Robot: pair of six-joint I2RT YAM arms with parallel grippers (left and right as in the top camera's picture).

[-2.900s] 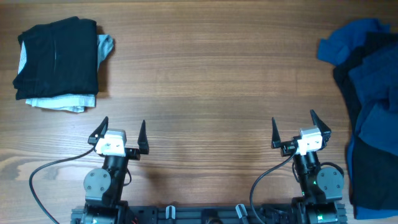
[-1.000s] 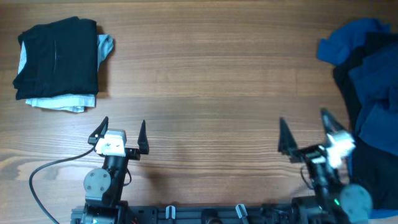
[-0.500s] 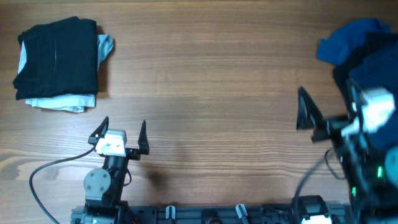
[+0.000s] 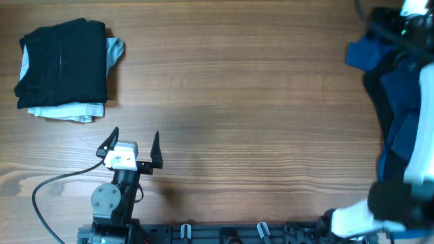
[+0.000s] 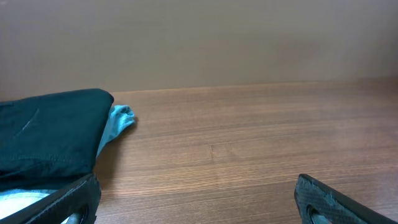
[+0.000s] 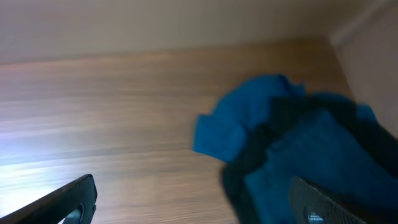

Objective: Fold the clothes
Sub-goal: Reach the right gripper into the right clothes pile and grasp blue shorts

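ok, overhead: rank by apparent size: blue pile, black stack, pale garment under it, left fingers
1. blue pile, part hidden by the right arm and frame edge
2. black stack
3. pale garment, only edges showing
4. left fingers

One folded stack [image 4: 64, 64], one loose heap [image 4: 397, 95], one left tool [image 4: 135, 133], one right tool [image 6: 191, 186].

overhead: straight down | left wrist: low, shares folded stack [image 5: 43, 134] | right wrist: blurred, seemingly over blue heap [image 6: 298, 149]
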